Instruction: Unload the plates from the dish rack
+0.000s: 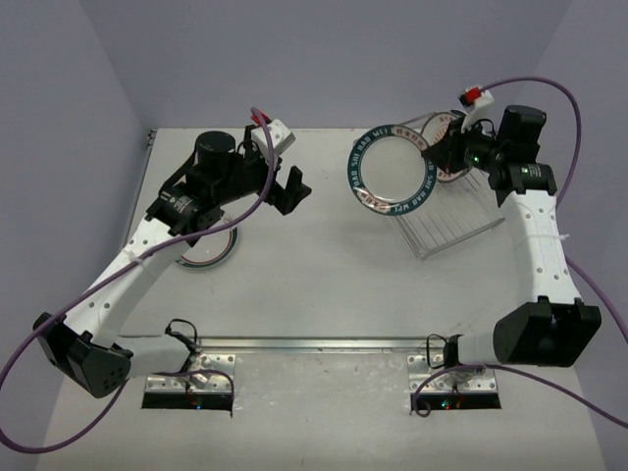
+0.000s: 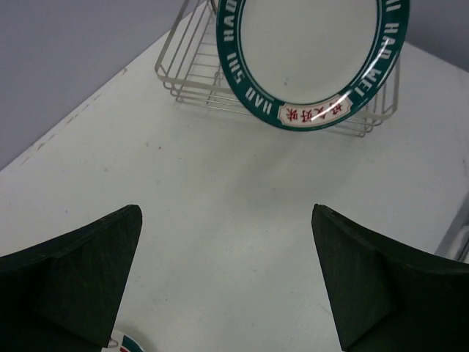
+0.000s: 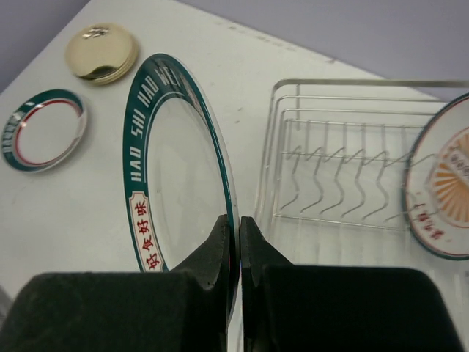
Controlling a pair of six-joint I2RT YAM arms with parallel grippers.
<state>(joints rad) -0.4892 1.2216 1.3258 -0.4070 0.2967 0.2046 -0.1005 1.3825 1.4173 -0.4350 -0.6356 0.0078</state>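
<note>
My right gripper (image 1: 433,154) is shut on the rim of a large white plate with a dark green lettered rim (image 1: 391,170). It holds the plate on edge in the air, just left of the wire dish rack (image 1: 444,224). The right wrist view shows the jaws (image 3: 239,229) pinching that rim (image 3: 172,169). One plate with a pinkish-orange pattern (image 3: 448,192) stands in the rack (image 3: 330,158). My left gripper (image 1: 285,191) is open and empty over the table, facing the held plate (image 2: 308,59).
A green-rimmed plate (image 1: 208,251) lies flat on the table at the left under my left arm, and shows in the right wrist view (image 3: 42,130). A small cream plate (image 3: 101,53) lies beyond it. The rack stands at the table's back right.
</note>
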